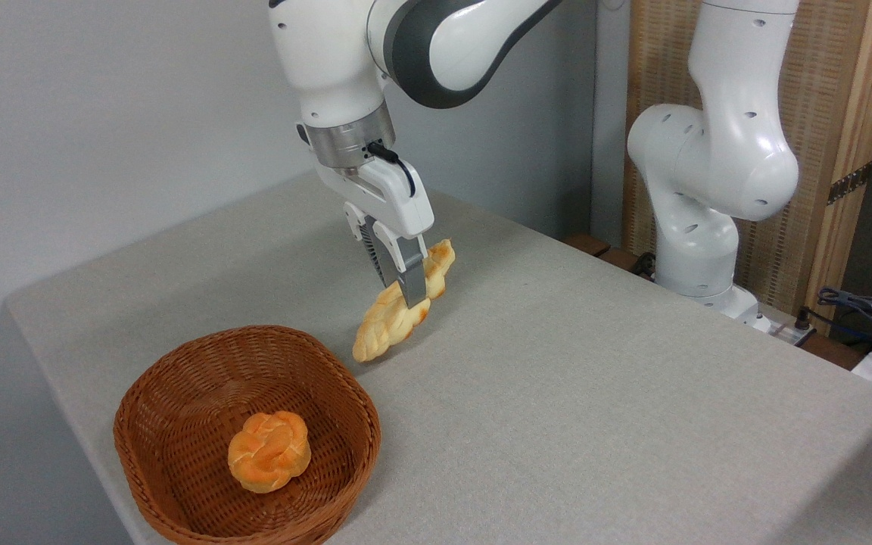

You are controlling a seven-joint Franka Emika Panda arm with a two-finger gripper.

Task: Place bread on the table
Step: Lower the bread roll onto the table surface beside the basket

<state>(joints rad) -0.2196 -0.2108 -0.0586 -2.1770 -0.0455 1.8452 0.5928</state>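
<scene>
Bread (pixel 394 314) — pinched mid-length by gripper (pixel 403 291), tilted, lower tip at or just above the bench (pixel 595 393). Close by, left — wicker basket (pixel 179 393) holding round roll (pixel 269 451).

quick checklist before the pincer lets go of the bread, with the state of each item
1. Pincer shut on the bread: ok.
2. Bread outside the basket: ok.
3. Low end of the bread touching the table: cannot tell.
4. Bread level: not ok, it tilts, far end up.
5. Cloth under the bread bare: ok.
6. Roll lying in the basket, away from the drop spot: ok.
</scene>
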